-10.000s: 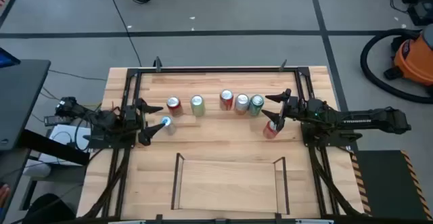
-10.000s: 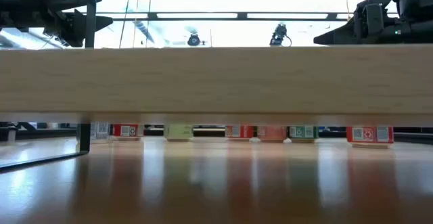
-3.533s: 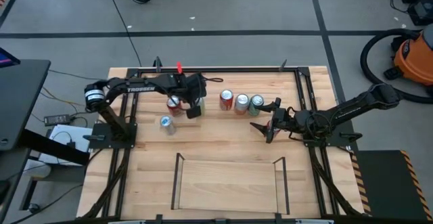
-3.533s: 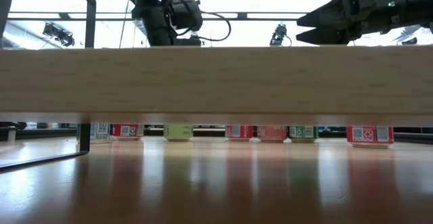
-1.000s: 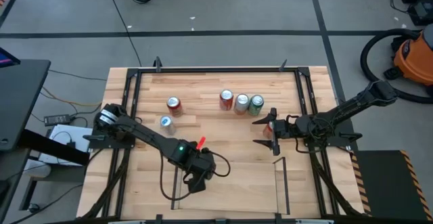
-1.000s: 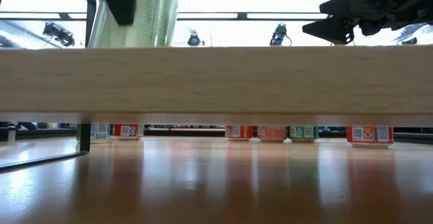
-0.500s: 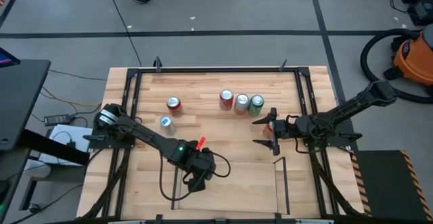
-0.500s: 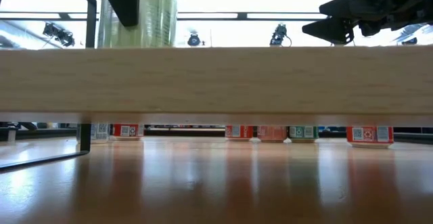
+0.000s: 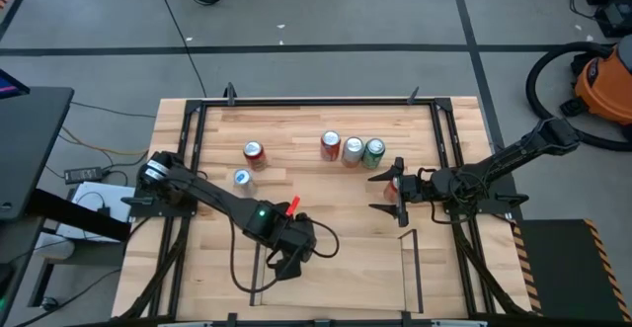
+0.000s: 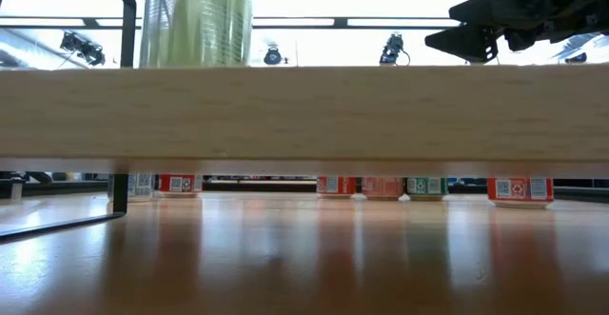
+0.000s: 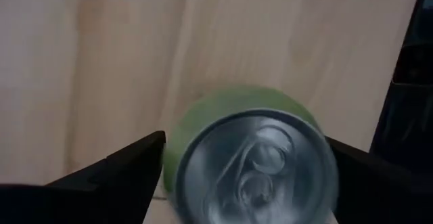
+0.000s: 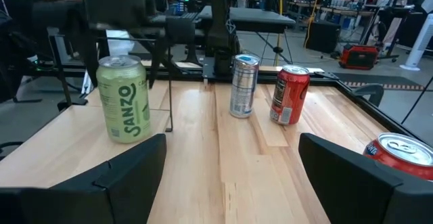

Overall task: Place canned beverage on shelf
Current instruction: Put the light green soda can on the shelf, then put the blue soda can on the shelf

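Observation:
A green can (image 12: 124, 99) stands upright on its base on the light wood floor (image 9: 341, 268) of the small black-rod shelf (image 9: 410, 263), near its left end. It also shows in the low view (image 10: 195, 25). My left gripper (image 9: 284, 260) is open just above the can. In the left wrist view (image 11: 243, 143) its fingers stand either side of the can's silver top (image 11: 260, 163). My right gripper (image 9: 373, 193) is open and empty, hovering above a red can (image 9: 396, 185) that stands on the table behind the shelf, near its back right corner.
Other cans stand on the table beyond the shelf: a red one (image 9: 255, 153), a silver-blue one (image 9: 242, 179), and a row of red (image 9: 331, 145), pale (image 9: 353, 150) and green (image 9: 374, 151). The black frame (image 9: 316, 101) borders the tabletop.
My left gripper has set the green can upright on the shelf floor, then risen almost out of the low view. The can was slightly tilted a second ago and now stands still on the shelf. My right arm has moved sideways.

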Action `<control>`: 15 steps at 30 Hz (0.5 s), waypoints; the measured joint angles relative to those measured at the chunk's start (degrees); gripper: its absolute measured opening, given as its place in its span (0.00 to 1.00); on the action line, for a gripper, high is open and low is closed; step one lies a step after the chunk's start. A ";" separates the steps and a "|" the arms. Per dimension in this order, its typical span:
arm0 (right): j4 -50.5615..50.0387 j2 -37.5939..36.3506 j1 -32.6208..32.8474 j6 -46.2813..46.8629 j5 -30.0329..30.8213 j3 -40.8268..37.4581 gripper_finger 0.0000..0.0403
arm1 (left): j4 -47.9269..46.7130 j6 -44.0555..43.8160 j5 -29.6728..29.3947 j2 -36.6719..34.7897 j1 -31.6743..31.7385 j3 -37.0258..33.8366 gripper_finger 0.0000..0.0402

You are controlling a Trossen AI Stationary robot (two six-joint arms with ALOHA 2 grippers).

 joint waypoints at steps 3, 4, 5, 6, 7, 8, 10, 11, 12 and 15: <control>-0.01 0.00 0.00 0.33 0.00 0.00 0.86 | -3.53 0.16 -1.91 -0.08 0.00 4.12 0.91; -0.03 0.00 0.00 0.36 0.00 0.00 0.86 | -4.57 0.15 -2.18 -0.09 0.00 5.14 0.91; -0.08 0.00 0.00 0.36 0.00 0.00 0.86 | -5.49 0.15 -2.65 -0.08 -0.04 6.04 0.91; -0.09 0.00 0.00 0.36 0.00 0.00 0.86 | -6.20 0.16 -3.10 -0.04 -0.16 6.90 0.91; -0.09 0.00 0.00 0.36 0.00 0.00 0.86 | -6.83 0.17 -3.93 -0.05 -0.27 7.68 0.91; -0.11 0.00 0.00 0.31 0.00 0.00 0.86 | -7.46 0.21 -4.74 -0.07 -0.37 8.19 0.91; -0.11 0.00 0.00 -0.07 0.00 0.00 0.86 | -8.70 0.42 -5.36 -0.09 -0.53 8.50 0.91; -0.11 0.00 0.00 -0.10 0.00 0.00 0.86 | -9.44 0.58 -5.41 -0.05 -0.55 8.58 0.91; -0.13 0.00 0.00 -0.10 0.00 0.00 0.86 | -9.79 0.62 -5.42 -0.02 -0.56 8.67 0.91; -0.15 0.00 0.00 -0.07 0.00 0.00 0.86 | -10.28 0.62 -5.73 -0.02 -0.55 8.79 0.91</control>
